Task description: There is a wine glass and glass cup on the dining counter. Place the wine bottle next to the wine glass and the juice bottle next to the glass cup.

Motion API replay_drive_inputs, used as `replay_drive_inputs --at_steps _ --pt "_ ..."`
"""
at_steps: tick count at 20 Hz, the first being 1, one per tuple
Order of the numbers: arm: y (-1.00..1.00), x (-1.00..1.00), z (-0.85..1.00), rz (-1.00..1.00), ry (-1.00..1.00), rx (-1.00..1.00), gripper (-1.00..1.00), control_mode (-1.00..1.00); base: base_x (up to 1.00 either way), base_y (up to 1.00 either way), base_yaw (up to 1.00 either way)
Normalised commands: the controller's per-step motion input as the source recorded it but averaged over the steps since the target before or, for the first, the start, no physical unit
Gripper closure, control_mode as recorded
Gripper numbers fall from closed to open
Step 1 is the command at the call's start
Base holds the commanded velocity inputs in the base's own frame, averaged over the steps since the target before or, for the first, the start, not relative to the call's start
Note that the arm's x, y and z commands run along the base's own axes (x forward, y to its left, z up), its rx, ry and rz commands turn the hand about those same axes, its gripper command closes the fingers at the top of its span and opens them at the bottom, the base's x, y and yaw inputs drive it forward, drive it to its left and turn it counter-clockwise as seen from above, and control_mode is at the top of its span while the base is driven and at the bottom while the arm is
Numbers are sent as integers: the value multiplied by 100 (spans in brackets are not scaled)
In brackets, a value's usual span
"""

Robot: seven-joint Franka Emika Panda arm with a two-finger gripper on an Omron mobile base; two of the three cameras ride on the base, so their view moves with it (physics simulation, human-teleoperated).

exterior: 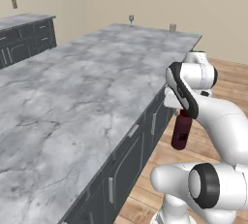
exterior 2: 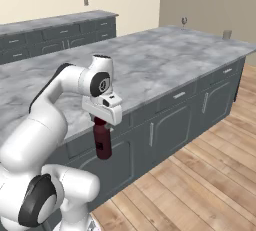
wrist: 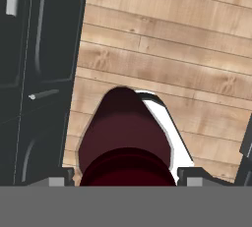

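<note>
The two-finger gripper pinches the stout dark maroon juice bottle by its neck, hanging it upright off the near edge of the long grey-white marble dining counter, while the short clear glass cup waits well apart at the far end.
</note>
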Motion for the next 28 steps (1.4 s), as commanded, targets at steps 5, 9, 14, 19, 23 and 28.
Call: replay_drive_inputs --at_steps 5,9,14,19,23,28 --pt "0 0 0 0 0 0 100 100 51 -36 -19" --pt "0 0 0 0 0 0 100 100 54 -36 -16" --pt "0 0 0 0 0 0 100 100 60 -38 -6" --pt "0 0 0 0 0 0 100 100 68 -44 0" --pt "0 0 0 0 0 0 100 100 68 -48 0" --pt "0 0 0 0 0 0 100 100 67 -50 0"
